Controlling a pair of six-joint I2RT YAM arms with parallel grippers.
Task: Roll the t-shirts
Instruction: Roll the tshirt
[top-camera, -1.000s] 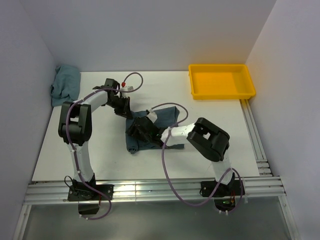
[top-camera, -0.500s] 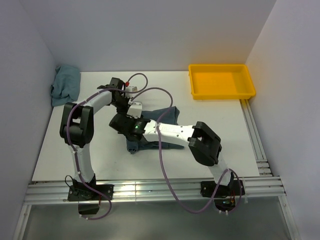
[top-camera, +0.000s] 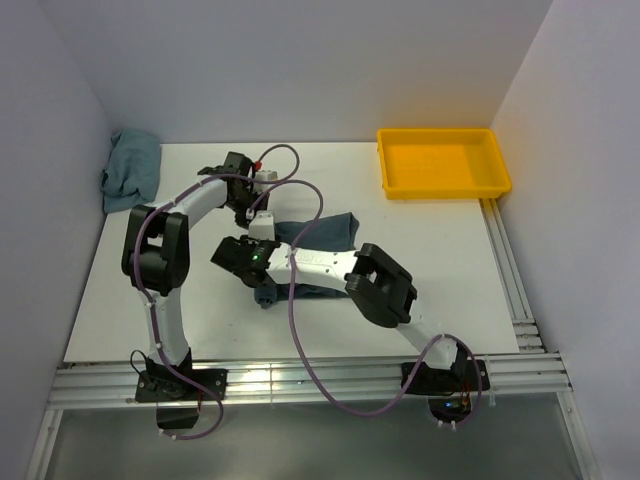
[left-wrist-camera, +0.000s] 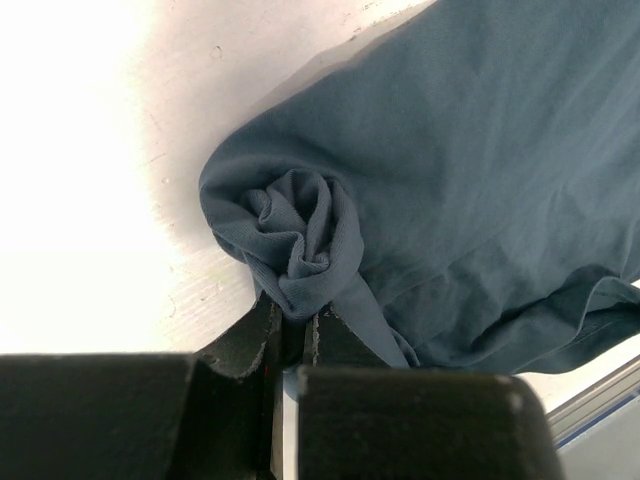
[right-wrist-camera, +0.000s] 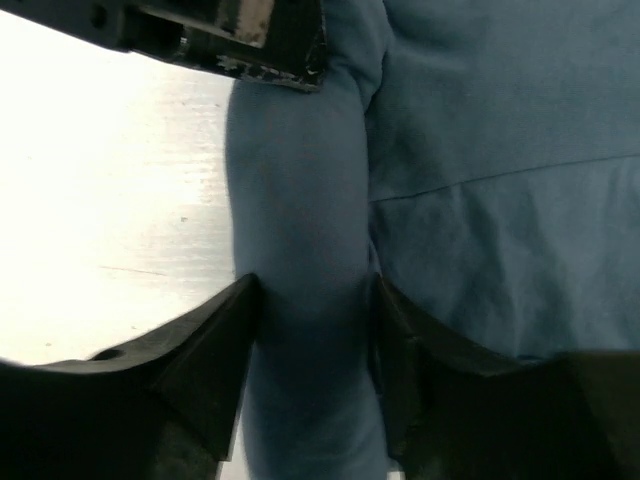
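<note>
Desk (top-camera: 450, 280) fills most of what I see from above, white, with pale walls on three sides. Two arms reach in from the 6 o'clock edge. The left arm (top-camera: 160, 250) bends up and across toward the centre, and the right arm (top-camera: 380, 290) lies low, stretched toward 9 o'clock over the cloth.

In the middle of the desk lies the t-shirt (top-camera: 335, 230), dark slate-blue and plain, partly flat and partly wound up. Its flat part spreads toward 2 o'clock, and its rolled edge runs along the side nearer 8 o'clock.

At 1 o'clock, well apart from the shirt, sits the yellow tray (top-camera: 445, 190). At 10 o'clock, against the wall, a teal bundle of cloth (top-camera: 130, 170) is heaped in the corner.

The roll (right-wrist-camera: 300, 200) is a smooth tube in the right wrist view. The right pincer (right-wrist-camera: 312, 300) stands wide astride it, one finger against each side of the tube; whether it squeezes I cannot tell.

The left pincer (left-wrist-camera: 292, 325) is closed narrow on the roll's end, a fold of cloth nipped between its fingers just below the tight spiral of fabric.
</note>
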